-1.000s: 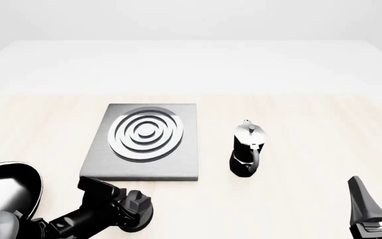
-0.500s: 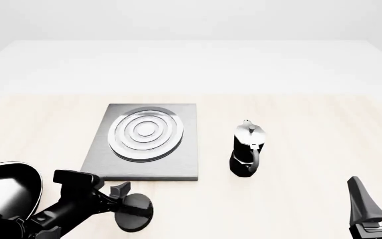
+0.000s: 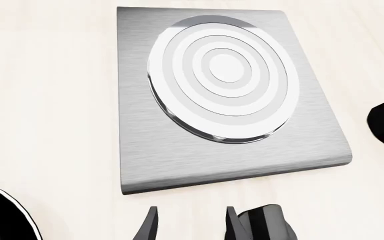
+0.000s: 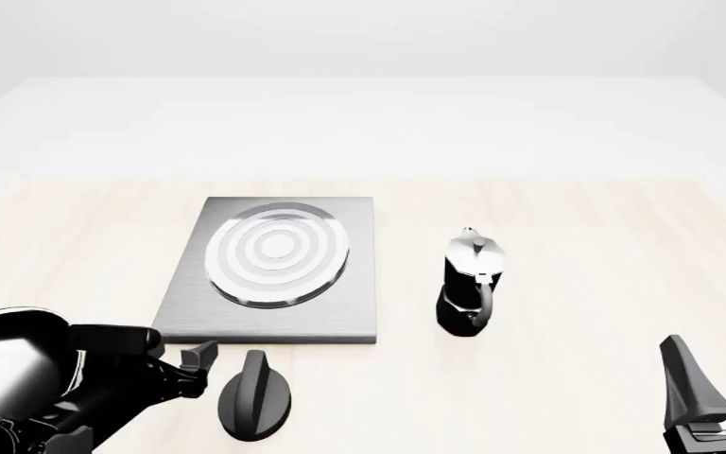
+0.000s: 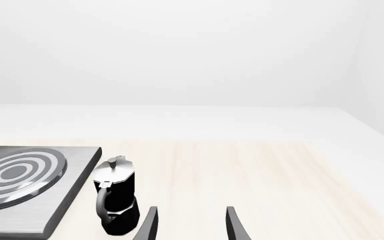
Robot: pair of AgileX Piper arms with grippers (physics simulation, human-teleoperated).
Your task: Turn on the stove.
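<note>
Left end effector (image 4: 199, 364) now off knob (image 4: 254, 407).

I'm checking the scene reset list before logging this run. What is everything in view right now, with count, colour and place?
stove: one, brushed dark-grey slab with silver ringed burner, table centre-left.
knob: one, black oval, on the table just in front of the stove.
moka pot: one, black and silver, upright, right of the stove.
frying pan: one, glossy black, near left edge.
table: one, pale wood.
left end effector: one, black, open, beside the knob, not touching it.
right end effector: one, black, open, near right corner.
</note>
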